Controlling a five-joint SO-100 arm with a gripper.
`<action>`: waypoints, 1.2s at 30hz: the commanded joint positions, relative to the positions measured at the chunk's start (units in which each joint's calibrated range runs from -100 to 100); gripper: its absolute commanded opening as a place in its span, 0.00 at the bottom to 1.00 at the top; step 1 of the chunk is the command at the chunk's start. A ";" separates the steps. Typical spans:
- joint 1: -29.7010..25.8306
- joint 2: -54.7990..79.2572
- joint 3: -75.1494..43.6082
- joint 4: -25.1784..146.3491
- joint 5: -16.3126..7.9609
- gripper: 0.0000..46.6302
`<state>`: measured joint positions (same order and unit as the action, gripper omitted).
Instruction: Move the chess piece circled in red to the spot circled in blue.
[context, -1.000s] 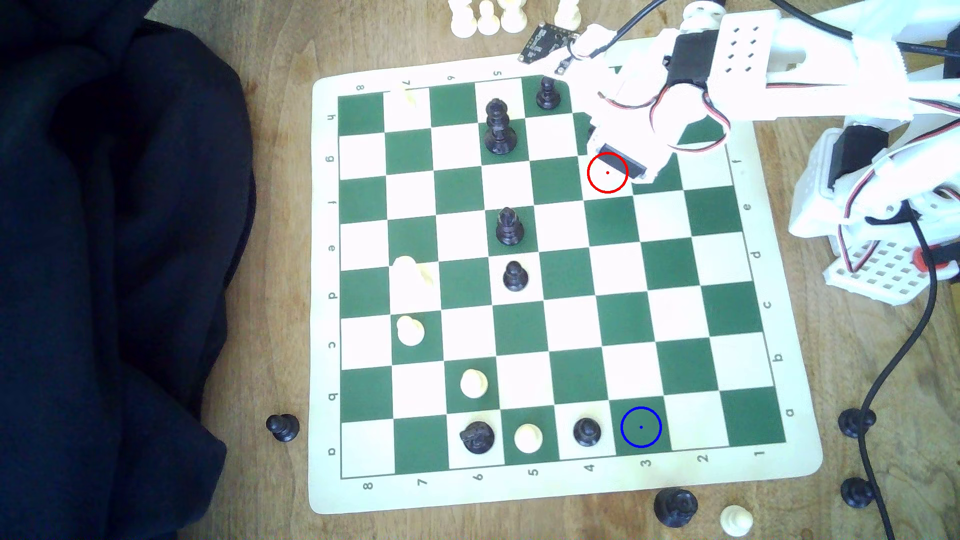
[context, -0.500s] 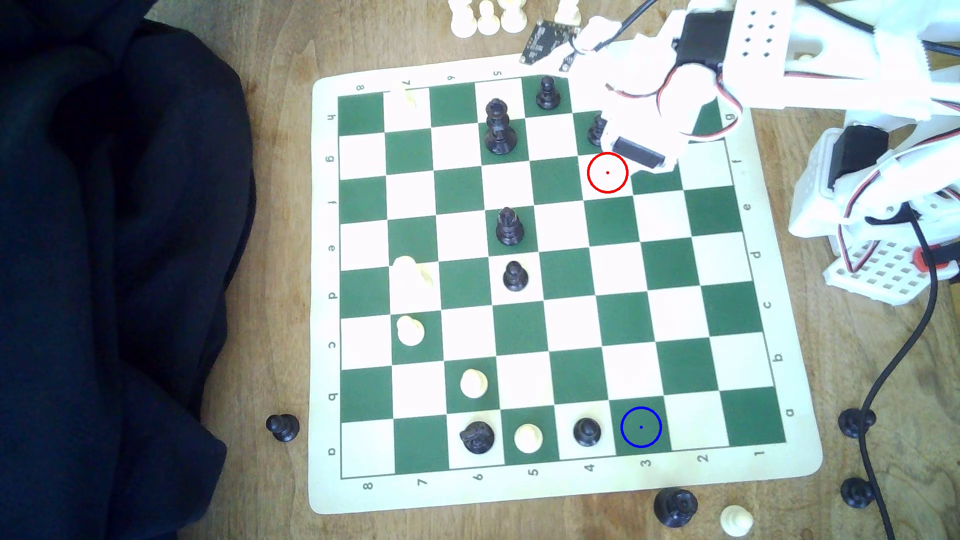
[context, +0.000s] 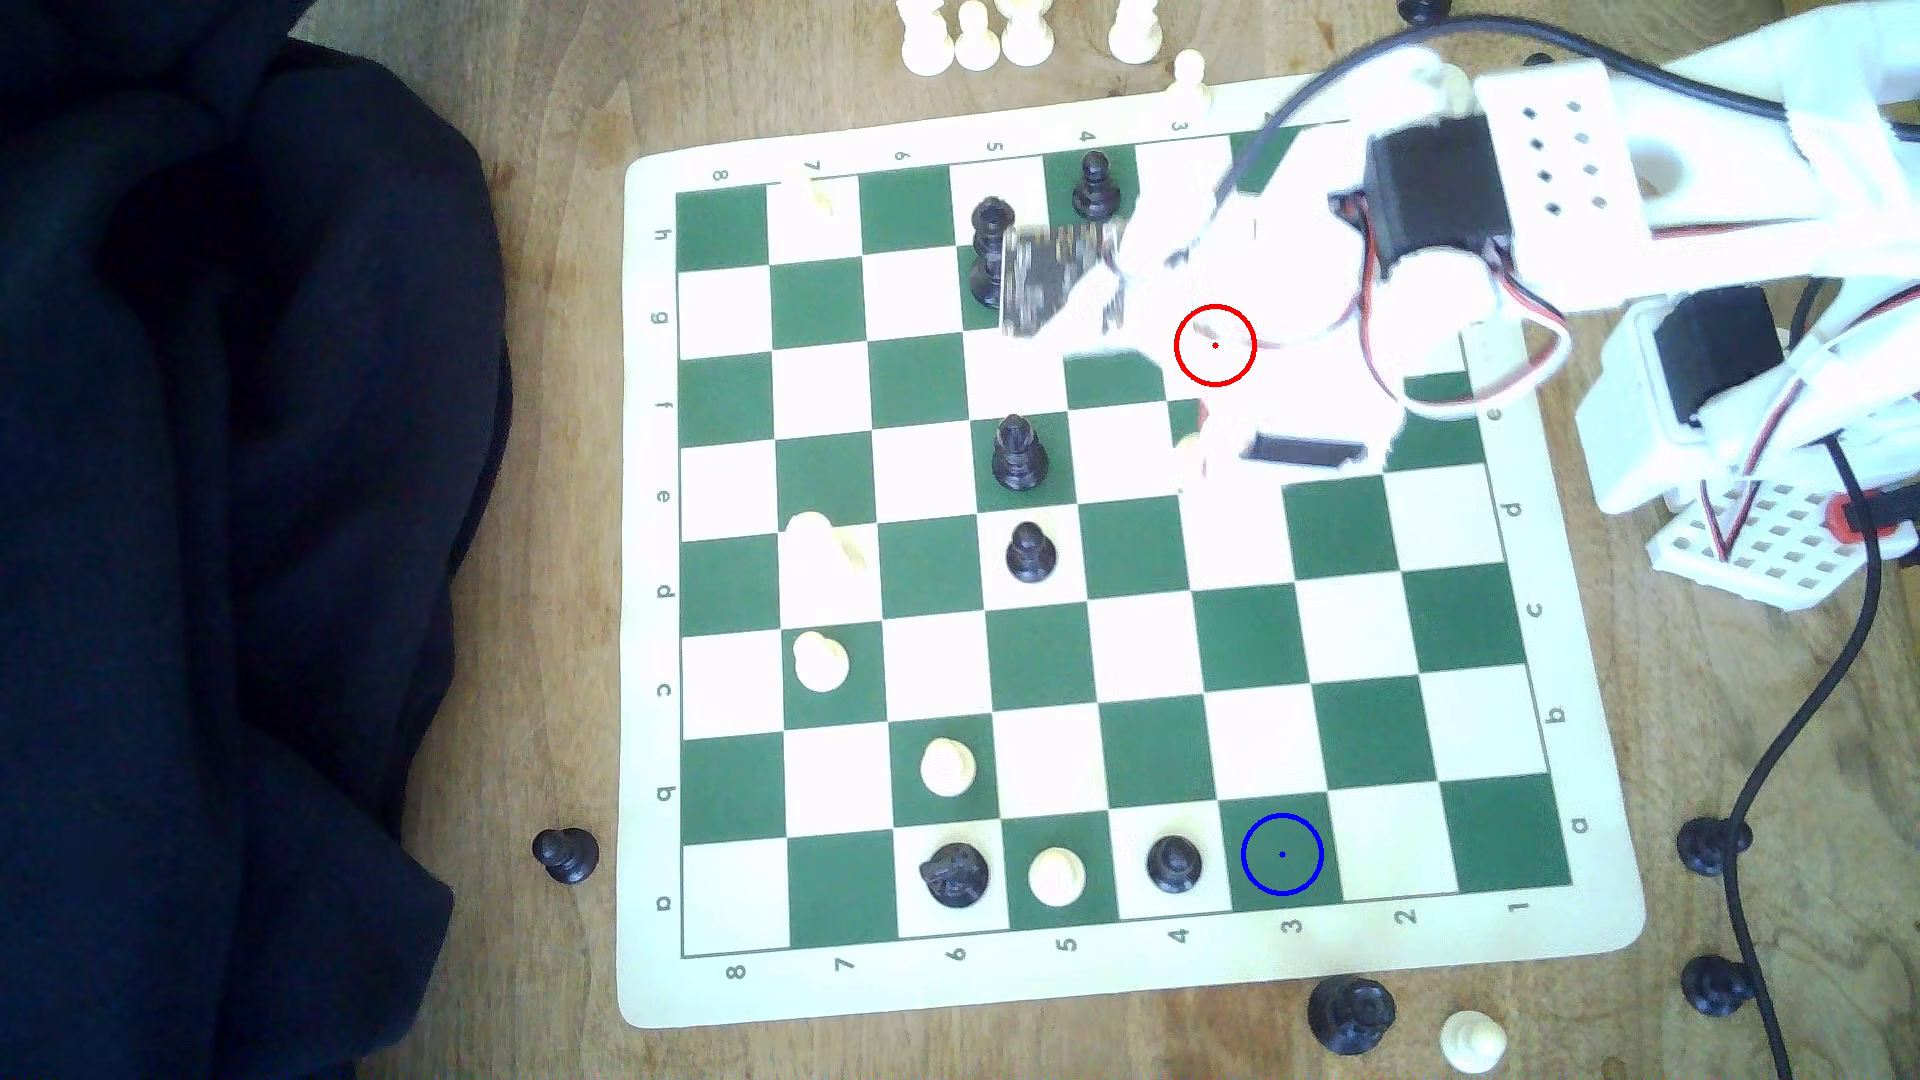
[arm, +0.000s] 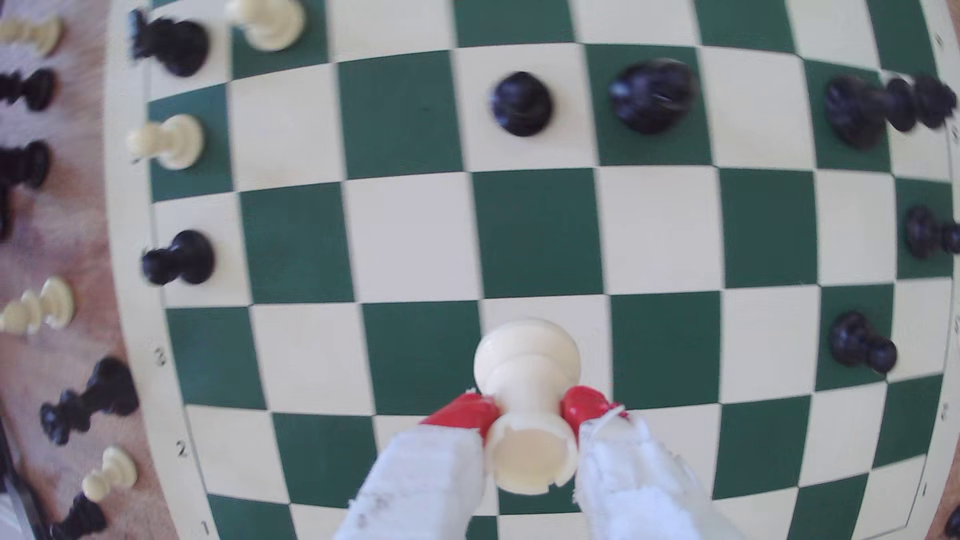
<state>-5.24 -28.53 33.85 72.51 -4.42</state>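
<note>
Cream rook (arm: 527, 374), notch-topped, claw-pinched (arm: 530, 410)

My arm (context: 1455, 239) reaches over the chessboard (context: 1621, 935) from the exterior view's right, blurred and overexposed. The red ring (context: 1215, 345) lies across my white body. The spot (context: 1282, 854), blue-ringed on a green square, sits bare just beside a black pawn (context: 1174, 862) on its left.

Exterior overhead, wrist close; both share chessboard (context: 1143, 623)
</note>
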 joint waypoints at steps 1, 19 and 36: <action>-7.63 -0.16 -5.92 0.46 -0.34 0.01; -22.41 20.04 -12.36 -5.76 -2.93 0.01; -25.23 27.68 -18.25 -5.93 -3.13 0.01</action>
<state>-29.87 -0.29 20.29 66.53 -7.30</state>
